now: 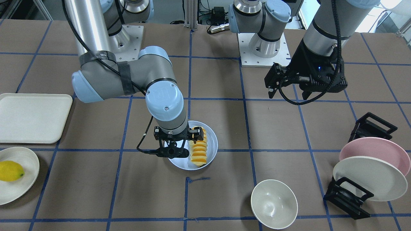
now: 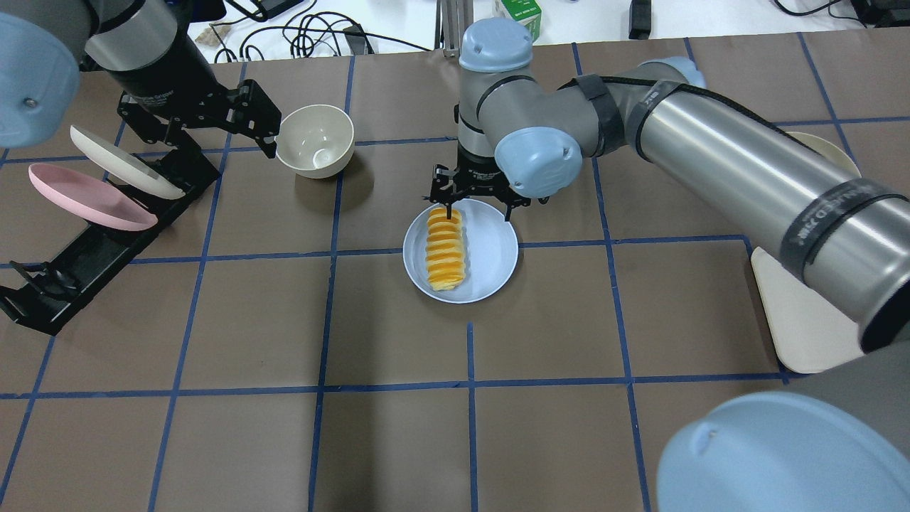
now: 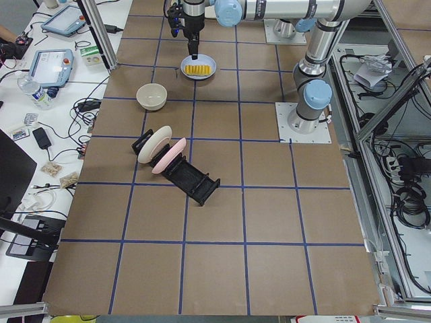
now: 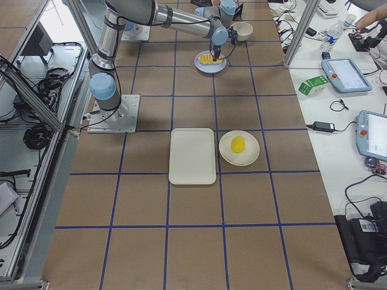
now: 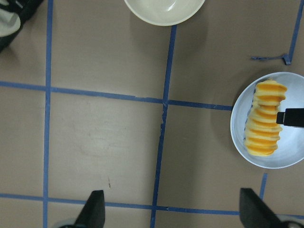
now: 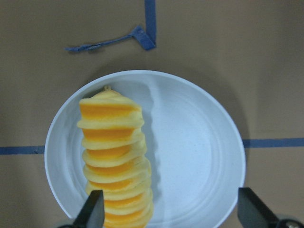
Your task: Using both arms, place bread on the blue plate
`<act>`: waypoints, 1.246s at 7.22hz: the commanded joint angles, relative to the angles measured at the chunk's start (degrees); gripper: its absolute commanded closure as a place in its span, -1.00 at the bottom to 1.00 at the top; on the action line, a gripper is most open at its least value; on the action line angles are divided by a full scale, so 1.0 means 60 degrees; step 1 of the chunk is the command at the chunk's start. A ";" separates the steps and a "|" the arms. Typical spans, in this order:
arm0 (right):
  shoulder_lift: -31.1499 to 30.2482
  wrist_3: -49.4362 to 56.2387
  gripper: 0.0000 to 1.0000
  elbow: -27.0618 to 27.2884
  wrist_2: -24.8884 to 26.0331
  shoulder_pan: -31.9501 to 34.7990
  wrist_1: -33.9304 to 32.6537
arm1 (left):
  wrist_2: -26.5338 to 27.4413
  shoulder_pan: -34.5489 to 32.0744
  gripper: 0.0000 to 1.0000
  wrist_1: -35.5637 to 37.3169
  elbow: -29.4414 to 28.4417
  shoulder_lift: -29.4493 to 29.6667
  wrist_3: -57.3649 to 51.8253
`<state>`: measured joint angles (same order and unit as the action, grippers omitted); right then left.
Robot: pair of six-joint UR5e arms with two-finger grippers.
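The bread [image 1: 199,149] lies along one side of the blue plate [image 1: 212,141] near the table's middle. It also shows in the overhead view [image 2: 446,249] and the right wrist view [image 6: 114,156], on the plate [image 6: 190,142]. My right gripper [image 1: 178,142] is open and hangs over the plate's middle, with one finger [image 2: 448,212] over the bread's middle and the other over the bare plate side. My left gripper [image 1: 287,93] is open and empty, raised above the table well away from the plate, near the white bowl [image 2: 316,139].
A black rack [image 1: 348,195] holds a pink plate [image 1: 375,152] and a cream plate [image 1: 369,178] on my left. A cream tray [image 1: 32,117] and a cream plate with a lemon [image 1: 10,170] lie on my right. The white bowl [image 1: 274,203] stands beyond the blue plate.
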<state>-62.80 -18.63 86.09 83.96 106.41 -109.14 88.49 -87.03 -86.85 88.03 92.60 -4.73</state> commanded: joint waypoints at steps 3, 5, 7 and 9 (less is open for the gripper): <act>-0.2433 0.2762 -1.00 -0.0007 0.0535 -0.2742 0.2564 | 0.0033 0.0061 -1.00 0.0046 0.0065 -0.0126 -0.0296; -0.4013 0.2798 -1.00 0.0079 0.1051 -0.2895 0.4018 | 0.0018 0.0090 -1.00 0.0061 0.0051 -0.0126 -0.0296; -0.4240 0.2668 -1.00 0.0299 0.1080 -0.2925 0.4098 | 0.0018 0.0105 -1.00 0.0061 -0.0007 -0.0141 -0.0296; -0.4342 0.2637 -1.00 0.0373 0.1168 -0.2896 0.4098 | 0.0032 0.0134 -1.00 0.0061 -0.0008 -0.0141 -0.0296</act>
<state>-88.32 -2.63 88.01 90.75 88.95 -84.63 88.62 -86.29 -86.49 88.03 91.77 -6.50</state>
